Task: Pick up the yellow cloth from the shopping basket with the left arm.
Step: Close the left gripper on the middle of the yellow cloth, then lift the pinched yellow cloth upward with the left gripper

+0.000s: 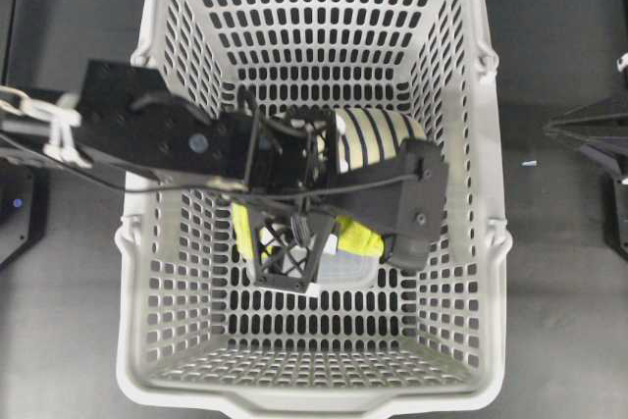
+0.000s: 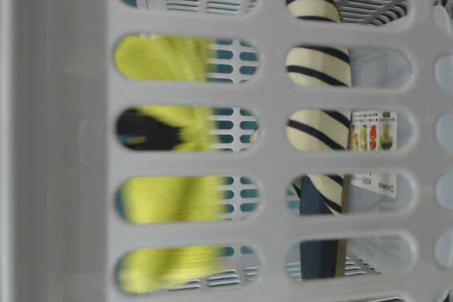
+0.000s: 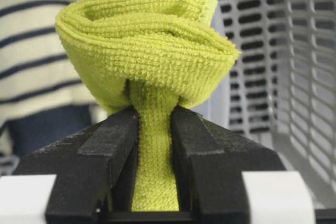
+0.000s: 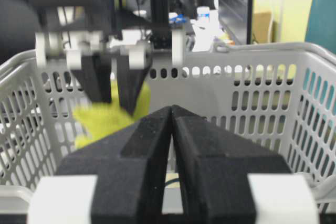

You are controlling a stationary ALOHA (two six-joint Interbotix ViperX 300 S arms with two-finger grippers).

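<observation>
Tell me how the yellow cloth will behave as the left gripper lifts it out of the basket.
Probably floppy: the yellow cloth bunches and folds over above the left gripper. Likely light, since a thin pinched strip carries it. The fuzzy weave should resist slipping, though loose ends may snag the shopping basket slots.

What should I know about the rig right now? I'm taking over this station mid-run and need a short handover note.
Left gripper: shut on the yellow cloth, pinching a fold of it between its pads, with the rest bunched beyond the tips.
Right gripper: shut and holding nothing, parked outside the shopping basket and facing it.
Things: the cloth is still over the basket's inside, beside the striped slipper and a clear box.
Done: the grasp.
Left: lift the cloth clear of the basket rim.
</observation>
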